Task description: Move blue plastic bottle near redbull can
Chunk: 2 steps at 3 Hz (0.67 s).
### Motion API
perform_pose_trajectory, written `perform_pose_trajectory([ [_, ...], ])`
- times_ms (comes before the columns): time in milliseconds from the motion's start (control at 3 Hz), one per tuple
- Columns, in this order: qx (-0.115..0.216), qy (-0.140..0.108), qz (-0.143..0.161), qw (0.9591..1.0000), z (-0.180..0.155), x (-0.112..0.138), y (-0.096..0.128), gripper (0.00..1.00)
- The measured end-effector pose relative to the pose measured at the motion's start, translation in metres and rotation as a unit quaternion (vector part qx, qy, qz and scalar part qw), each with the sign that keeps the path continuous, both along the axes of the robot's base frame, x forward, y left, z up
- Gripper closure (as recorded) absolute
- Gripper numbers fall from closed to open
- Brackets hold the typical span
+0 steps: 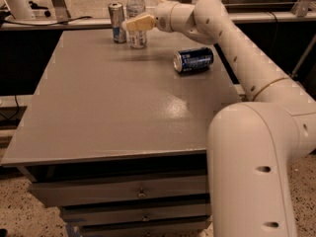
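Observation:
The blue plastic bottle (136, 9) stands upright at the far edge of the grey table (113, 107), with its white cap on top. The redbull can (117, 22) stands just to its left, a small gap between them. My gripper (137, 22) reaches in from the right at the bottle's mid height. One cream finger (139, 22) lies across the front of the bottle and the other is hidden behind it. The gripper is open at the bottle, whose base is at the table top.
A dark blue can (193, 59) lies on its side at the right of the table, under my arm (237, 48). The table has drawers (140, 194) in front. A counter edge (74, 21) runs behind the table.

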<state>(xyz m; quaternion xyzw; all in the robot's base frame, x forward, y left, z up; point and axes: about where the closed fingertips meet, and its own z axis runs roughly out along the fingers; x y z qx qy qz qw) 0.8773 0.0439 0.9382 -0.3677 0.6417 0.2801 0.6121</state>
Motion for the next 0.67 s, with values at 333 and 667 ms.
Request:
perform_pose_trajectory([
  [333,0.004,-0.015,-0.011,0.9998,0.021,-0.028,-0.029,0.0],
  [667,-0.009,-0.025,-0.011,0.9996,0.036,-0.069,-0.059,0.0],
])
